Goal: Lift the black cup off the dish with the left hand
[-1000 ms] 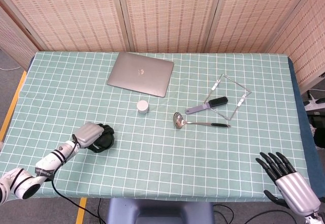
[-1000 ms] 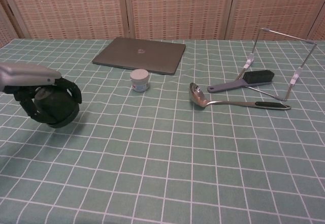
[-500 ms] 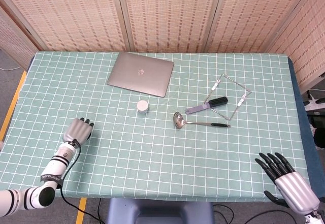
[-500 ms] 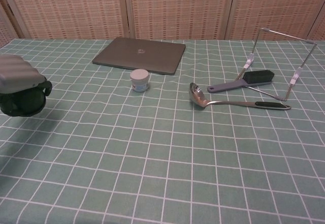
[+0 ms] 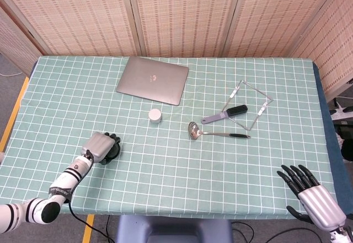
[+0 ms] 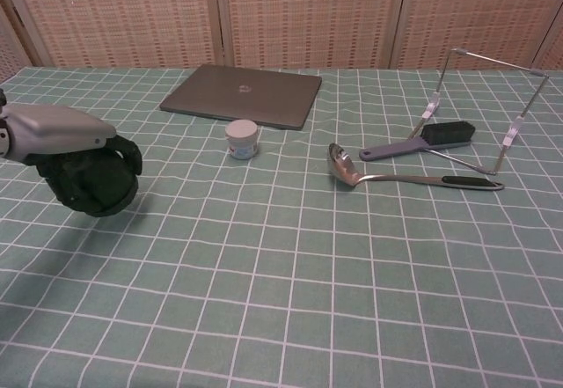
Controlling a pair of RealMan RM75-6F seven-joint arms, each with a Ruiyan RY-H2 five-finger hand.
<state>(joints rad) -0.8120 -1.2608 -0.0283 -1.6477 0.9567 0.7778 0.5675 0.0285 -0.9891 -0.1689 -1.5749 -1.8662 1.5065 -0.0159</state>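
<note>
Green checked tablecloth (image 5: 182, 166), wicker screens behind. Left hand (image 6: 62, 137) at near-left, fingers wrapped round black cup (image 6: 95, 186), held just above the cloth. Right hand (image 5: 311, 199) at near-right edge, fingers spread, holding nothing. Also: laptop (image 5: 153, 80), ladle (image 5: 215, 133), brush (image 5: 227, 113).

Laptop (image 5: 153, 80): at the table's (image 5: 176, 188) rear, left of centre.
Small jar (image 5: 155, 115): just in front of the laptop.
Ladle (image 5: 216, 132): right of the jar.
Brush (image 5: 226, 113): behind the ladle, on the wire frame (image 5: 249, 104).
Left hand (image 5: 101, 147): front left, around the black cup (image 6: 98, 186).
Right hand (image 5: 310, 198): front right corner.
</note>
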